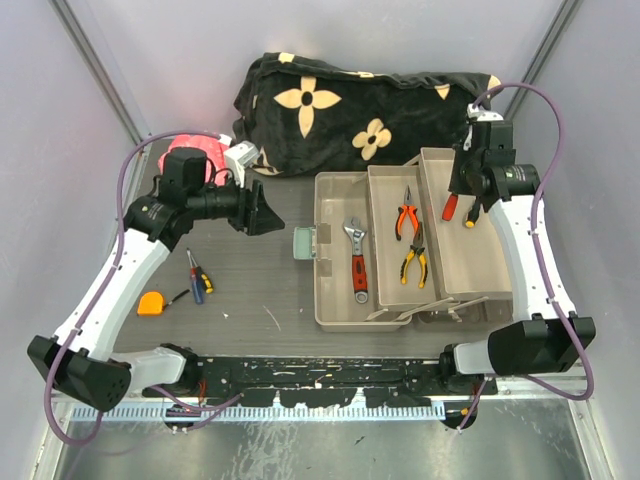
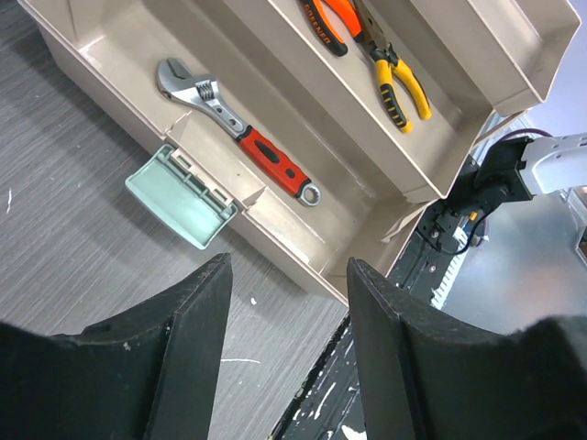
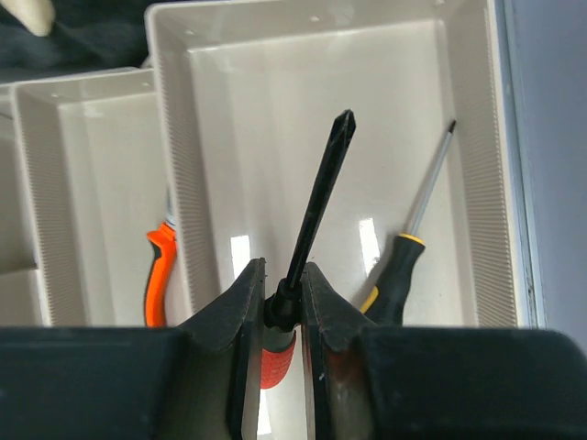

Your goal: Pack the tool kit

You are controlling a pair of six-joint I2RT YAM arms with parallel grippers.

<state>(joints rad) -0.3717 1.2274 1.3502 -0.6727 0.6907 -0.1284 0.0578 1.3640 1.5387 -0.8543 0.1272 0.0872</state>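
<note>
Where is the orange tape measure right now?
In the top view, the tape measure lies on the left side of the table, outside the toolbox. The loose screwdrivers sit just to its right.

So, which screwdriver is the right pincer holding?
The red-handled screwdriver, clamped in the right pincer; the black-and-yellow screwdriver lies loose in the tray.

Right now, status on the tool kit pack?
Left gripper open, empty. Right gripper shut on red-handled screwdriver over right tray. Tape measure, small screwdriver not yet packed. Nothing blocking.
</note>
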